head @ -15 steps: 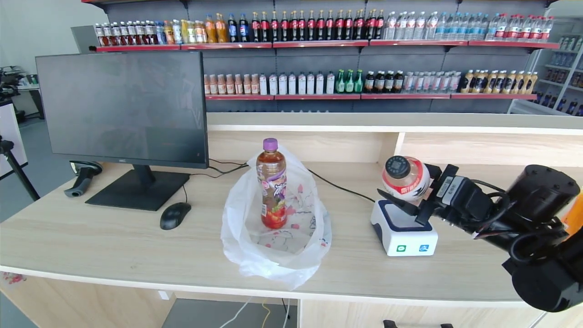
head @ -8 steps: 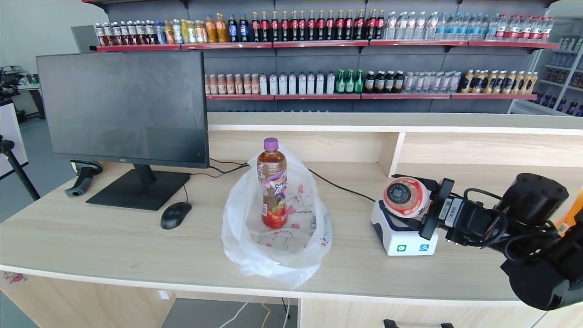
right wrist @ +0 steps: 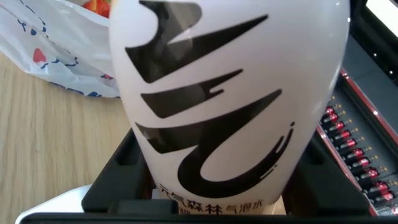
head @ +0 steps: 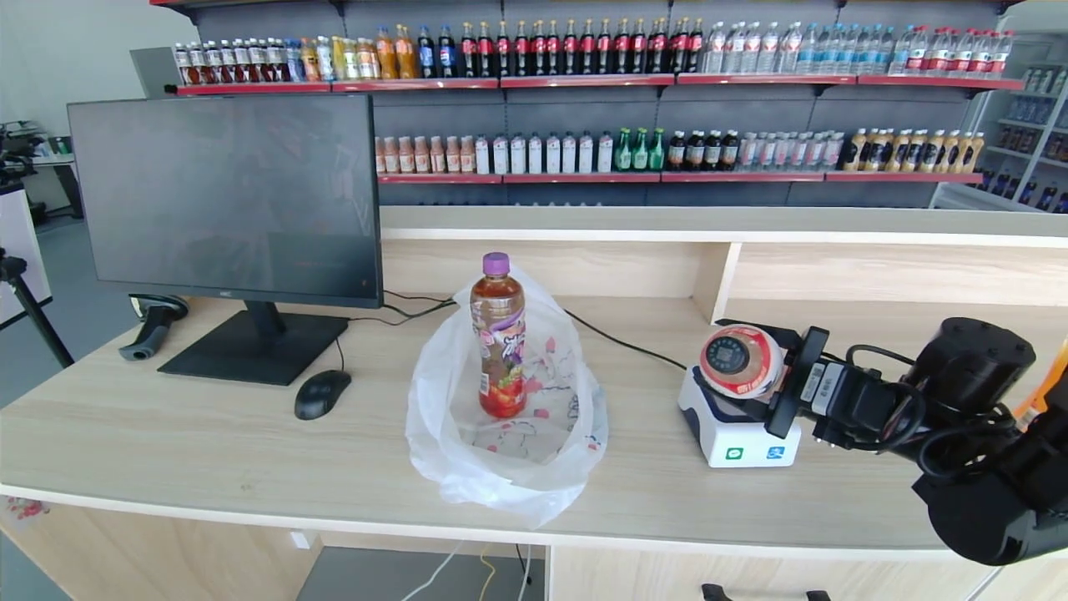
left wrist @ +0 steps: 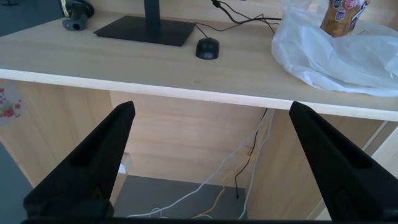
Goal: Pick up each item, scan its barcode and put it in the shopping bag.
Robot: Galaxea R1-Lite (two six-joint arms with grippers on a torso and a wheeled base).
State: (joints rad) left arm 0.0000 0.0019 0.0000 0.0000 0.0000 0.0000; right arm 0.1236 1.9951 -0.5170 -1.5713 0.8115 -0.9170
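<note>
Step in hand: I judge this to be the scan, with the bagging to come after.
Right pincer (head: 745, 364): clamped on the white bottle (head: 738, 359) from above and below, across its body.
White bottle: on its side in the air, cap toward me, right over the scanner (head: 734, 434). I cannot tell whether it touches the scanner's top.
Barcode: I cannot find it. The right wrist view shows black strokes on the white body (right wrist: 224, 93) and a strip of print low down.
How I would run it: hold the bottle low over the scanner window. Roll the wrist slowly so the printed strip sweeps past the glass, pausing at each quarter turn instead of spinning through.
Grip: the round body looks smooth and could slip while rolling, so I would hold the squeeze firm and avoid jerks.
Shopping bag (head: 509, 451): on the counter (head: 209, 451) near the scanner, toward my left, mouth open, with a purple-capped tea bottle (head: 498, 342) standing upright inside.
Next move calls for: lifting clear of the scanner first, then setting the bottle beside the tea bottle without knocking it over.
Left pincer (left wrist: 211, 109): jaws wide apart, holding nothing, below the counter's front edge.
</note>
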